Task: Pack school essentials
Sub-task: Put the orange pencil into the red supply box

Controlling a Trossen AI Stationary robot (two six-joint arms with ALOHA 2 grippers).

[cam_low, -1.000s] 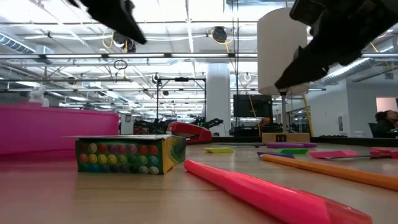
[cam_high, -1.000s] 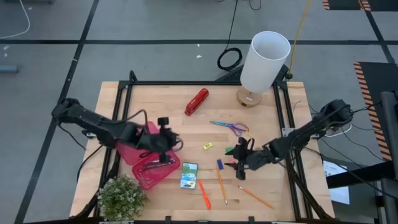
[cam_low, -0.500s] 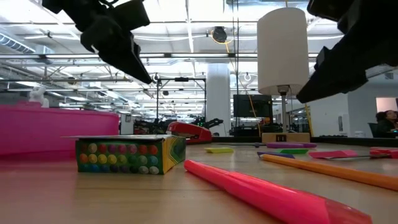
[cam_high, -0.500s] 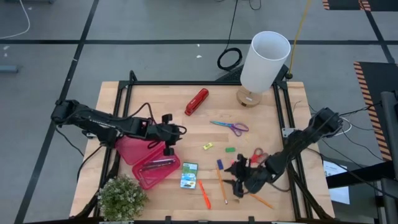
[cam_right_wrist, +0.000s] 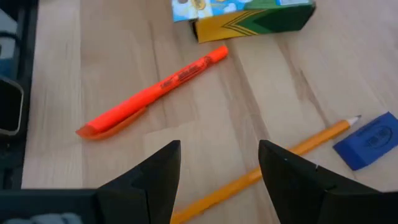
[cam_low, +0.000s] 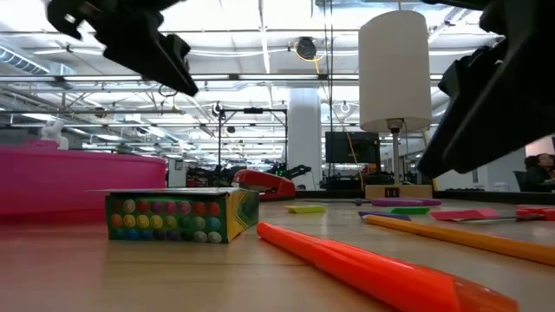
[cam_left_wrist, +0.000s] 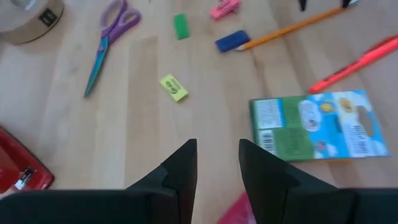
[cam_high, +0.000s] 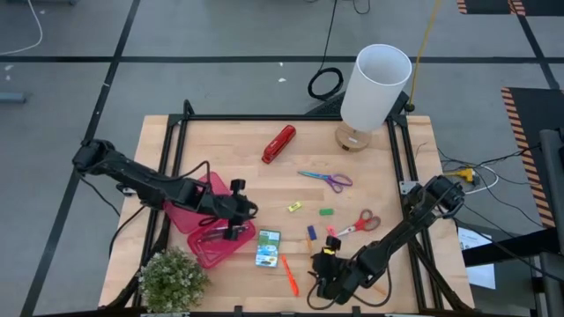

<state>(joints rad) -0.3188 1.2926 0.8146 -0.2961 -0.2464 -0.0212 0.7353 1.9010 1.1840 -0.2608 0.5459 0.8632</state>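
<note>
Orange pen [cam_right_wrist: 152,93] is lying flat beside the crayon box [cam_right_wrist: 249,14] and will likely prove light, stiff, slippery; grip mid-barrel. Right gripper [cam_right_wrist: 217,163] is hovering above a pencil, fingers spread and empty. Left gripper [cam_left_wrist: 216,163], slightly parted, is waiting over the pink case [cam_high: 207,246].

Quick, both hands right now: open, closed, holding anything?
Left hand: open, empty, over the pink case.
Right hand: open, empty, above a pencil.

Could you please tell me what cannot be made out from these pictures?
- Pink case contents: high view, partly covered by the left gripper; low view shows only its wall.
- Pencils near the table's front edge: high view, hidden under the right gripper.
- Red stapler: left wrist view, cut off by the picture's edge.
</note>
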